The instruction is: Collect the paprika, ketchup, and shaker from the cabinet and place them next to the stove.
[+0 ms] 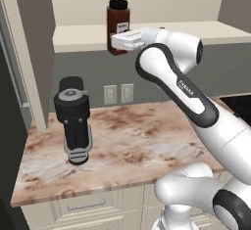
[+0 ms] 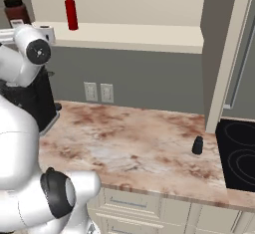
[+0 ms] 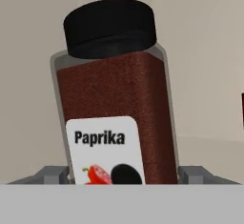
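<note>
Dark red-brown powder fills the paprika (image 3: 116,113), a square-sided jar with a black cap and a white label that reads "Paprika". In the hand view the jar stands between the two grey fingertips (image 3: 50,174), one at each lower side of it, and it leans a little in that tilted view. From the left base view the hand (image 1: 126,39) reaches to the paprika (image 1: 117,16) at the front edge of the cabinet (image 1: 78,37) shelf board, its white body against the jar's lower half. The fingers sit on either side of the jar, but whether they press on the glass I cannot tell.

Taking the paprika as the landmark: in the right base view the paprika (image 2: 16,12) shows at the far left of the cabinet (image 2: 134,35) shelf, and the ketchup (image 2: 71,13) stands upright on the same shelf to its right, well apart from it. Below the paprika, on the marbled brown surface (image 1: 132,141), stands a black-and-silver appliance (image 1: 73,121). Far to the right of the paprika and down on the surface (image 2: 129,138), the shaker (image 2: 197,145) stands upright just beside the stove (image 2: 239,153), close to its left edge but apart from it. Two wall outlets (image 1: 118,94) sit on the grey wall below the shelf.
</note>
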